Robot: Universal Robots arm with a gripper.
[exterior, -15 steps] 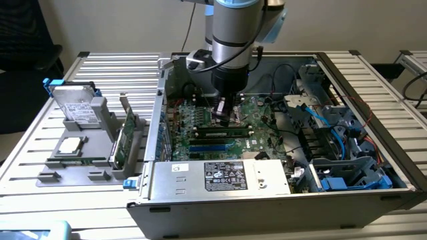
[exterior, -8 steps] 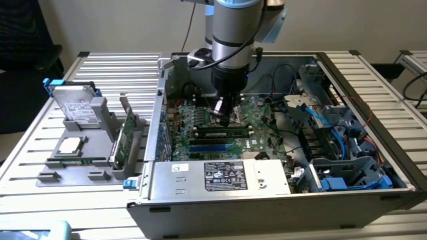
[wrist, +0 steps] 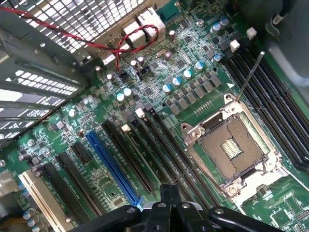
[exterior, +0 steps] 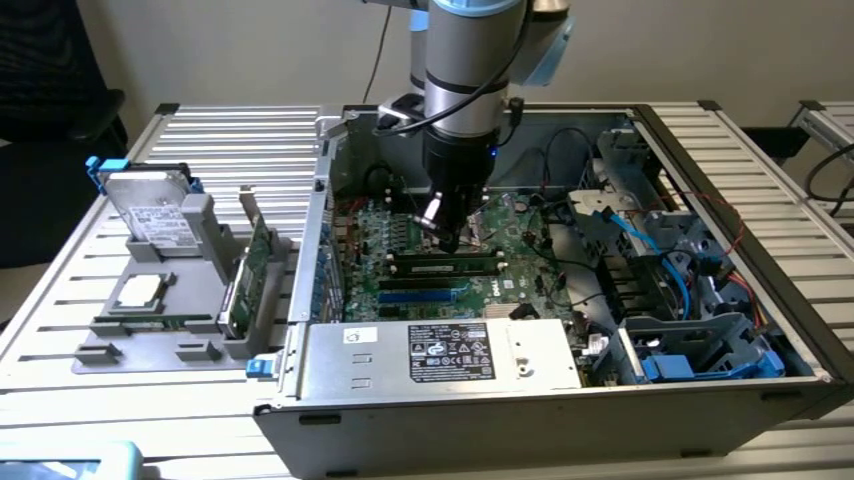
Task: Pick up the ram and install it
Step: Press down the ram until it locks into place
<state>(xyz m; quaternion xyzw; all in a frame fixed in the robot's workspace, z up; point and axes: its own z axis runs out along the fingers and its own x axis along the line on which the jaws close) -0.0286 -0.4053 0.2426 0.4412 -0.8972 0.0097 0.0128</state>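
Gripper: the gripper point(exterior: 450, 238) hangs low inside the open case point(exterior: 801, 375), pointing down at the motherboard point(exterior: 400, 235).
Gripper state: it is closed, and I see nothing held in it.
Ram place: the ram point(exterior: 447, 267) lies along a slot just under the gripper tip, a little to the side of the power supply point(exterior: 447, 352). It seems apart from the gripper, but I am not sure.
Ram look: a long, thin green stick with a row of dark chips, lying level. Its ends are too small to judge.
Risk 1: in my judgement the stick may be not fully seated. An off-centre push can then tilt it and bend the slot.
Risk 2: the open CPU socket point(wrist: 236, 150) and its thin lever point(wrist: 248, 77) are near the gripper. A sideways slip can hit them.
Risk 3: the blue cables point(exterior: 638, 232) are apart from the gripper, but a wide arm swing may catch them.
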